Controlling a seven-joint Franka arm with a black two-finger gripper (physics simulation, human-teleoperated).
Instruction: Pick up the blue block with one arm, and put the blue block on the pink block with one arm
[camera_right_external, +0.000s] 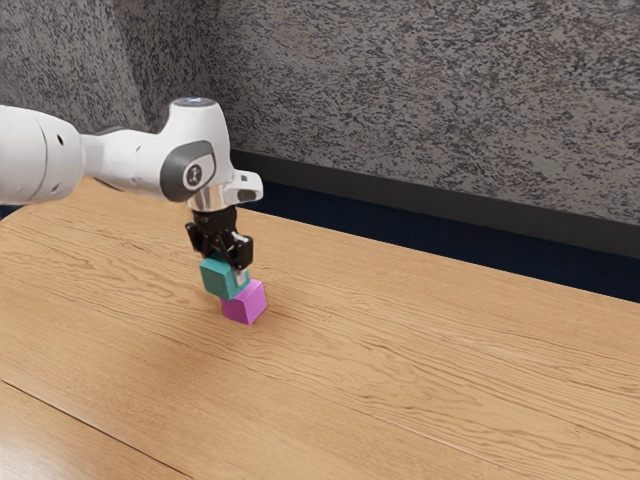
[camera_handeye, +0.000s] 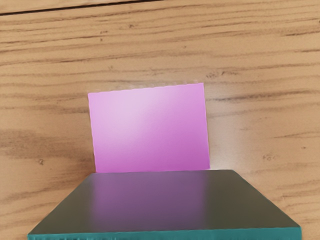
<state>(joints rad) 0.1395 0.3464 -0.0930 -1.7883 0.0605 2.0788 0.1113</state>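
While the gripper hangs a little to the exterior view's left of the pink block, its black fingers are clenched on the blue block, one on each of two opposite sides. The held block reads as teal-blue and is clear of the table. It sits above the pink block, offset slightly toward the exterior view's left of it. In that view its lower corner overlaps the pink block's top edge; whether the two touch cannot be told.

In the wrist view the blue block lies just under the hand, its dark side face carrying a pink reflection. The pink block shows just beyond the blue block, with its square top face largely exposed.

The pink block rests flat on the wooden table, well apart from every table edge. The white arm reaches in from the exterior view's left of the pink block. Behind the pink block, past the far table edge, stand a dark baseboard and a speckled grey wall.
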